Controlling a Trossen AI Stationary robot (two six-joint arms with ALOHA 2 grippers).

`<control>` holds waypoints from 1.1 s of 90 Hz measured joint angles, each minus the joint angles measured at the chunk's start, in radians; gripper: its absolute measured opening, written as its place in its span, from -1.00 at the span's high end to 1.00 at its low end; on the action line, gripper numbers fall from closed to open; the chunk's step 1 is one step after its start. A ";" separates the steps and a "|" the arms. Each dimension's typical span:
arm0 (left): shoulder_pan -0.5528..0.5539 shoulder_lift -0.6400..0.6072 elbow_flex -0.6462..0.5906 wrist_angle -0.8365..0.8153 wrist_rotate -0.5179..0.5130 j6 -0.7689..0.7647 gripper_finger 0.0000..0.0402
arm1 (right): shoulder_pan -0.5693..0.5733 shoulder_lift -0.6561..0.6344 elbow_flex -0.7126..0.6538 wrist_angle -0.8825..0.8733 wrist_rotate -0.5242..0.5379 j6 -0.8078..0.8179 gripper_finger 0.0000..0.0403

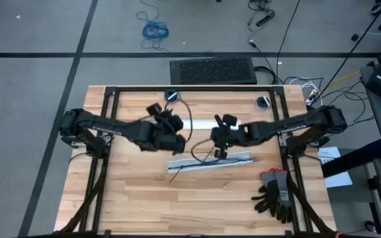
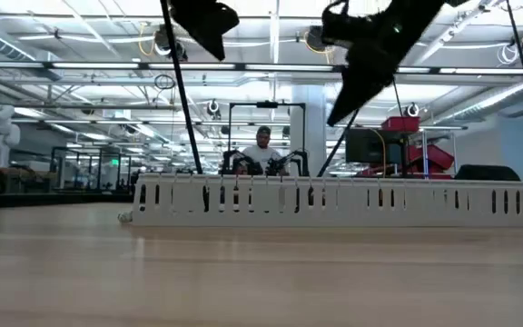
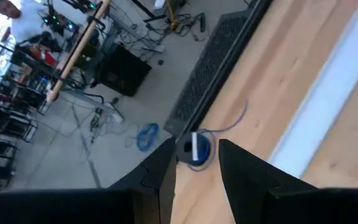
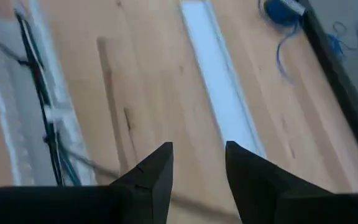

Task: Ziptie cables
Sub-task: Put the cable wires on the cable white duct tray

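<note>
the white slotted duct (image 1: 211,162) lies across the middle of the wooden bench (image 1: 144,205) and serves as reference. the cables (image 4: 42,106) lie along and inside the duct, with a few loose ends trailing out of its end nearer the left arm (image 1: 177,173). in the right wrist view a thin dark strand crosses the duct beside the cables; whether it is a ziptie cannot be told.

the left end effector (image 3: 194,171) hangs above the bench on the far side of the duct, its fingers parted to a narrow gap and holding nothing. beyond its fingers a dark round cable grommet sits at the bench's far edge.

the right end effector (image 4: 197,168) hangs above the bench just beyond the duct's middle, fingers likewise parted to a narrow gap and empty. a flat white strip (image 4: 219,93) lies on the bench on the far side of the duct, roughly parallel to it.

a pair of black and grey gloves (image 1: 275,193) rests on the near side of the duct, towards the right arm's corner of the bench.
</note>
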 joint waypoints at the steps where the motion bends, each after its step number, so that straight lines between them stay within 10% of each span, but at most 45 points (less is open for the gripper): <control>1: 0.001 -0.002 0.005 -0.006 0.004 0.003 0.40 | 0.004 0.000 -0.005 0.005 0.000 0.003 0.33; 31: -0.269 -0.200 -0.019 -0.209 0.096 -0.461 0.40 | 0.169 -0.241 -0.155 0.072 0.134 0.016 0.33; 58: -0.430 -0.111 -0.302 0.207 0.136 -0.640 0.40 | 0.242 -0.553 -0.452 0.376 0.021 0.087 0.33; 99: -0.490 0.088 -0.523 0.488 0.139 -0.807 0.40 | 0.241 -0.578 -0.564 0.515 -0.038 0.089 0.33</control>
